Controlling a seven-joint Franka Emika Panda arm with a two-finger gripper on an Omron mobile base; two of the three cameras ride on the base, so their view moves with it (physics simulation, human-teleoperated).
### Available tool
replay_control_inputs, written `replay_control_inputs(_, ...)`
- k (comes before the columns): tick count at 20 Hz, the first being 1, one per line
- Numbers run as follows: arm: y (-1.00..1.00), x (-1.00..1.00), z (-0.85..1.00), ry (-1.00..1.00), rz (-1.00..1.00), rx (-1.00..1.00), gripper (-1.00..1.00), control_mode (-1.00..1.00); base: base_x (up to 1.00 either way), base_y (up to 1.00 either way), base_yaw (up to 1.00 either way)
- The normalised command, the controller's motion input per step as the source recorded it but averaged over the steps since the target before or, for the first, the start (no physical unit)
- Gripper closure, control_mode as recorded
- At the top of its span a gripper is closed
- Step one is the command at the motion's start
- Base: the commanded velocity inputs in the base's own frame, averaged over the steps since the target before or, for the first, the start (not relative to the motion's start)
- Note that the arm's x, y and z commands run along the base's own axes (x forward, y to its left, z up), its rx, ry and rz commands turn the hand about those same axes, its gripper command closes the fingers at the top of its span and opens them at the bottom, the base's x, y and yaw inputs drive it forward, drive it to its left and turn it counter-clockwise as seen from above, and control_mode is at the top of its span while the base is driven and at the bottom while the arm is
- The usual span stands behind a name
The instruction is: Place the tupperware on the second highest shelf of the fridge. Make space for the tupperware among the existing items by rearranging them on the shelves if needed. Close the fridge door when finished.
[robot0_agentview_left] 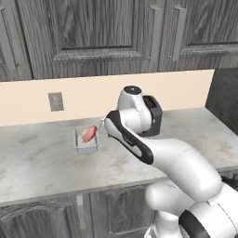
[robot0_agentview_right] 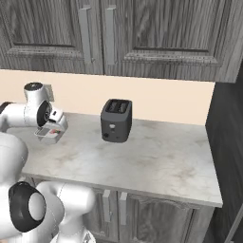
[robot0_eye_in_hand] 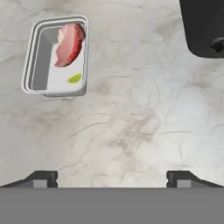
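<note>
Fingertips (robot0_eye_in_hand: 42,178) of the gripper (robot0_eye_in_hand: 112,178) stand wide apart above bare marble counter (robot0_eye_in_hand: 140,131), holding and touching nothing. Beyond them, off to one side, the tupperware (robot0_eye_in_hand: 56,56) sits upright on the counter, near the toaster (robot0_agentview_right: 116,120).

A: We note the counter (robot0_agentview_left: 42,162) first: pale marble look, fine grey veins, smooth with a soft sheen.

B: Agreed. We see the tupperware (robot0_eye_in_hand: 56,56) as clear plastic, thin-walled, with a faint gloss on its rim. The pinkish-red food inside looks moist.

A: The cabinets (robot0_agentview_right: 156,33) we log as dark grey wood grain, matt, with pale handles of a brushed look.

B: The toaster (robot0_agentview_right: 116,120) reads as black, smooth and dull. The wall (robot0_agentview_left: 139,95) is flat matt beige.
</note>
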Motion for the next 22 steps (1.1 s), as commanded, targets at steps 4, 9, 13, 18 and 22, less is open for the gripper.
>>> replay_control_inputs(4, 0.06, 0.7, -0.32, 0.12, 0.0, 0.14, -1.0, -1.0, 0.0, 0.0, 0.0)
replay_control_inputs(9, 0.14, 0.69, -0.35, 0.12, 0.0, 0.09, -1.0, -1.0, 0.0, 0.0, 0.0)
replay_control_inputs(13, 0.39, 0.62, -0.34, 0.06, 0.0, 0.0, -1.0, -1.0, 0.0, 0.0, 0.0)
replay_control_inputs(18, 0.35, 0.51, -0.37, 0.02, 0.0, 0.0, -1.0, -1.0, 0.0, 0.0, 0.0)
replay_control_inputs(22, 0.3, 0.34, -0.42, 0.0, 0.0, 0.0, -1.0, -1.0, 0.0, 0.0, 0.0)
